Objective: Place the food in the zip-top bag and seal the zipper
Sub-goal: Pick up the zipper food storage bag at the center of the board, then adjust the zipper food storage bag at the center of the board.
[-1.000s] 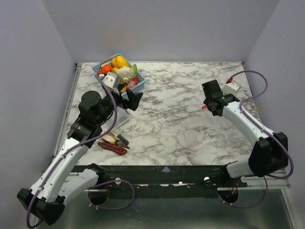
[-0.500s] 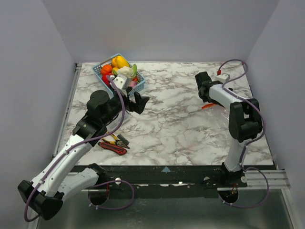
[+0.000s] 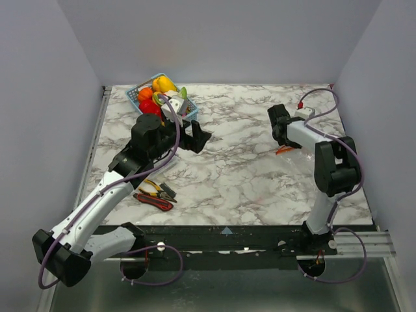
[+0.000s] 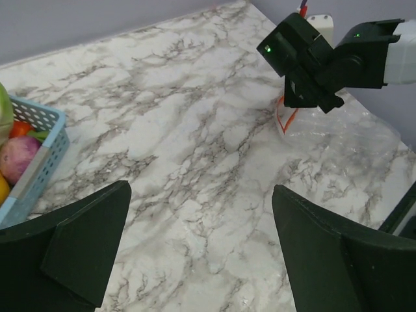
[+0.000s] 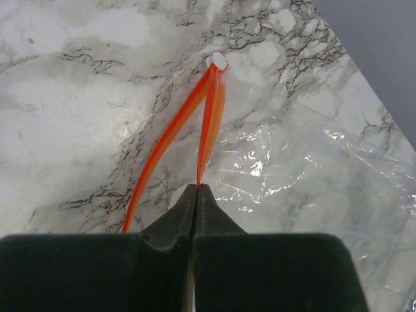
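Observation:
The food (image 3: 162,91) lies heaped in a blue basket (image 3: 192,114) at the back left; the left wrist view catches a purple piece (image 4: 18,158) inside that basket (image 4: 40,151). The clear zip-top bag (image 5: 305,169) lies flat on the right of the table (image 3: 311,161). Its orange-red zipper (image 5: 209,117) is parted into two strands that meet at the far end. My right gripper (image 5: 197,188) is shut on the right strand, also seen from across the table (image 4: 290,107). My left gripper (image 4: 200,195) hangs open above bare marble, right of the basket (image 3: 203,138).
Red-handled and yellow-handled tools (image 3: 155,194) lie near the front left edge, under my left arm. Grey walls close the table in at the back and on both sides. The marble top (image 3: 234,169) stretches between the two grippers.
My right gripper has closed on the zipper strand after standing open. My left gripper has swung right, away from the basket toward the table's middle.

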Available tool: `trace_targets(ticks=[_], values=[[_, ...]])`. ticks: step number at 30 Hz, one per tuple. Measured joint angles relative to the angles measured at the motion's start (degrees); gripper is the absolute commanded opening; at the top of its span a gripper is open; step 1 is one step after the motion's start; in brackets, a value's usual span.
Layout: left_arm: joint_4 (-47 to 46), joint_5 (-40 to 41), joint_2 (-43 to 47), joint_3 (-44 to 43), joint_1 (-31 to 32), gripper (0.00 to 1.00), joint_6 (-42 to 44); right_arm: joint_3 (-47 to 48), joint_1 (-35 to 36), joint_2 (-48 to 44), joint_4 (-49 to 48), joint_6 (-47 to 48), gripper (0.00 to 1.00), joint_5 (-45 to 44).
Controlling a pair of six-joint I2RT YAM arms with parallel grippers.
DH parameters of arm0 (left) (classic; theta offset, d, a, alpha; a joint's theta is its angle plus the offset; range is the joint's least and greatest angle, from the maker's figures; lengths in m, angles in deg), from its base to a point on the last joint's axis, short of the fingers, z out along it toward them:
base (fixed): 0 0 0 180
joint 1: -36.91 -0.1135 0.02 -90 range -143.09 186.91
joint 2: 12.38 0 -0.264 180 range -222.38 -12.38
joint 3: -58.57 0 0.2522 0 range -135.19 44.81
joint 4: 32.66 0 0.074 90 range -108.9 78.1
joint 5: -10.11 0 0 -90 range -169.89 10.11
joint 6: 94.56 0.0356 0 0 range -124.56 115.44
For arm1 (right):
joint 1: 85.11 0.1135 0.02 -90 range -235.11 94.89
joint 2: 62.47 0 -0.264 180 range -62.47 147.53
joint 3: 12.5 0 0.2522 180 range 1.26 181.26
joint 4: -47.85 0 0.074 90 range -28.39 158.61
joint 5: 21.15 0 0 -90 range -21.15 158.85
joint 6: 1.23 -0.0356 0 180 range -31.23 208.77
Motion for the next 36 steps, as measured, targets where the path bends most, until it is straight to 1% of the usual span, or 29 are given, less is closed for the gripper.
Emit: trace_targets(ticks=[3,6,9,10,11,12,14,19,23,27,28,30,33,35,36], values=[[0.4,-2.2,-1.7,0.0,0.3,0.89,-1.7,-2.7,0.5,-3.8,-2.1,2.1,0.00,1.9],[1.0,-4.4,-3.5,-0.1,0.7,0.89,-3.5,-9.7,2.0,-13.0,-8.9,7.5,0.00,7.1],[1.2,-7.6,-5.7,-0.7,0.7,0.88,-5.7,-18.9,4.5,-27.4,-17.2,12.8,0.01,18.1],[1.1,-8.9,-6.3,-0.9,0.7,0.88,-6.5,-21.9,4.9,-30.1,-20.8,14.4,0.01,24.0],[0.8,-10.3,-7.1,-0.9,0.7,0.88,-7.5,-22.8,5.5,-35.4,-22.2,14.8,0.01,26.4],[0.7,-11.6,-7.8,-0.9,0.7,0.88,-8.3,-24.1,5.5,-38.6,-24.8,15.3,0.01,31.2],[0.3,-14.6,-9.6,-0.9,0.7,0.88,-10.3,-25.0,5.4,-41.2,-28.0,15.5,0.01,37.4],[-1.5,-20.5,-12.7,-0.9,0.7,0.86,-14.5,-27.4,5.9,-41.6,-33.0,12.0,0.01,49.9],[-2.9,-23.8,-14.8,-0.9,0.7,0.82,-17.0,-29.9,7.1,-42.5,-35.5,8.2,0.01,54.9],[-2.7,-24.6,-16.7,-1.0,0.7,0.79,-18.0,-30.1,9.2,-42.9,-37.5,5.3,0.01,56.9],[-2.4,-24.8,-17.5,-1.4,0.7,0.79,-18.4,-30.1,9.9,-43.1,-37.9,4.7,0.01,57.0],[-2.2,-24.9,-19.2,-1.9,0.7,0.85,-19.1,-30.1,11.7,-43.6,-38.3,3.9,0.01,56.8],[-1.7,-26.0,-21.6,-2.4,0.5,0.86,-20.7,-30.1,15.6,-44.6,-38.6,3.7,0.01,54.4],[-1.6,-27.2,-23.4,-3.0,0.0,0.83,-22.1,-30.0,18.6,-44.9,-38.5,4.2,0.01,52.0],[-1.4,-28.0,-24.5,-3.4,-0.3,0.79,-23.0,-29.9,19.9,-44.8,-38.4,4.5,0.01,50.6]])
